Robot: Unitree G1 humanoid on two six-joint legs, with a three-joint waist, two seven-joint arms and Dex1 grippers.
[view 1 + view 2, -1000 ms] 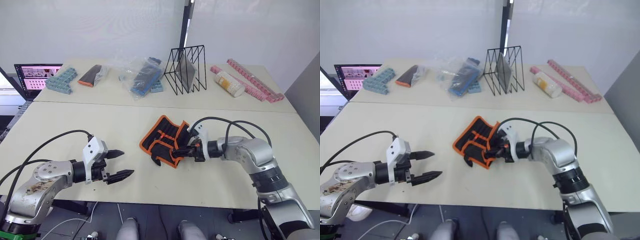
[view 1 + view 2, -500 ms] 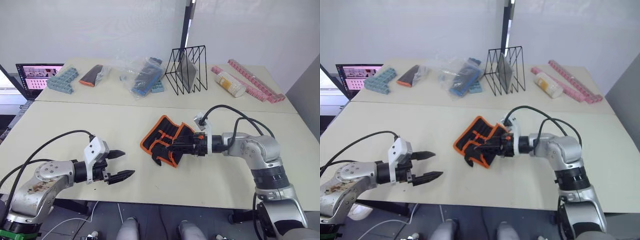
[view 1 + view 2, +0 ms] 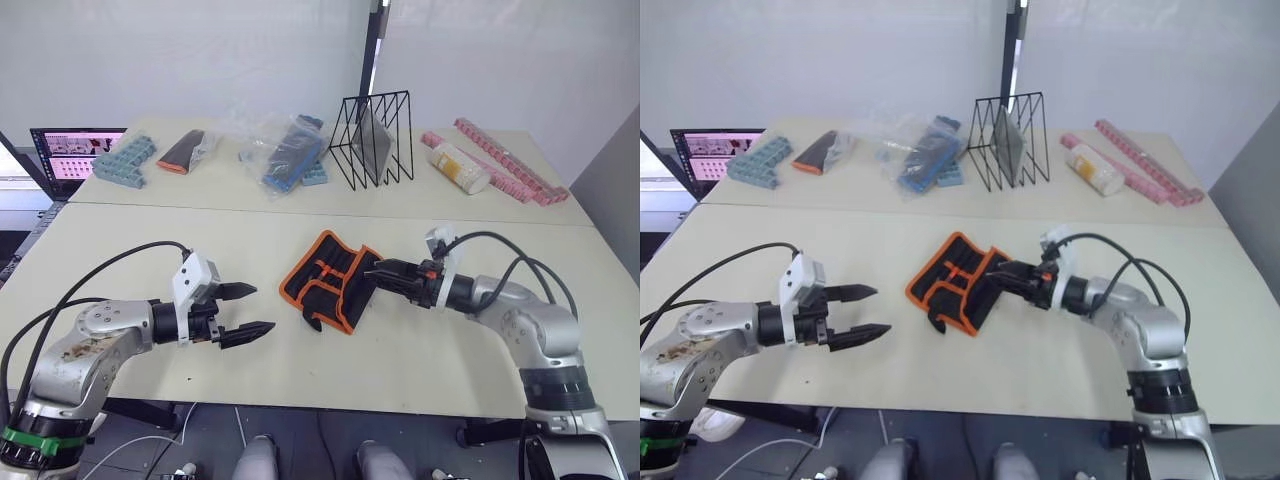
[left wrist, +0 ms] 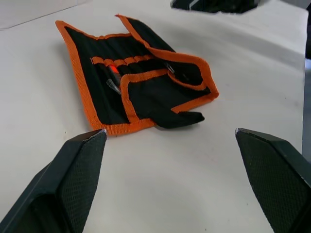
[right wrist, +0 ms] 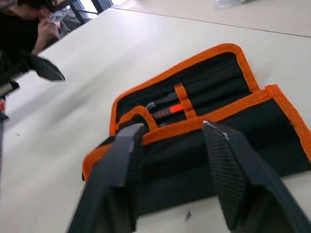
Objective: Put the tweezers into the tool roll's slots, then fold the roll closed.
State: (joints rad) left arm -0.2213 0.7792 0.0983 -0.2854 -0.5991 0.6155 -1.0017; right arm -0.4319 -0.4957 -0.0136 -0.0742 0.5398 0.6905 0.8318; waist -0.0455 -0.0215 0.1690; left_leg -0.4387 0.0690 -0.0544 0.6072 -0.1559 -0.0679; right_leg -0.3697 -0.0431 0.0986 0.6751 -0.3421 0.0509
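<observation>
Your tool roll (image 3: pixel 330 281) lies near the middle of the near surface (image 3: pixel 130 250), partly folded, its orange-trimmed flaps overlapping. Its long axis runs diagonally, from the far-left corner toward the near right, and a small black tab sticks out at its near edge. In the left wrist view you can see slim metal tips tucked in the slots below the orange band; those look like the tweezers (image 4: pixel 112 85), lying roughly along the slots, though how many are there is hard to tell.

Your right end effector (image 3: pixel 375 271) sits at the roll's right edge, fingers pointing left and spread a little apart, with the roll's orange border just ahead of them; it holds nothing that you can see.

Your left end effector (image 3: pixel 250 310) hovers over bare surface, well to the left of the roll, fingers wide open and empty, pointing right toward it.
</observation>
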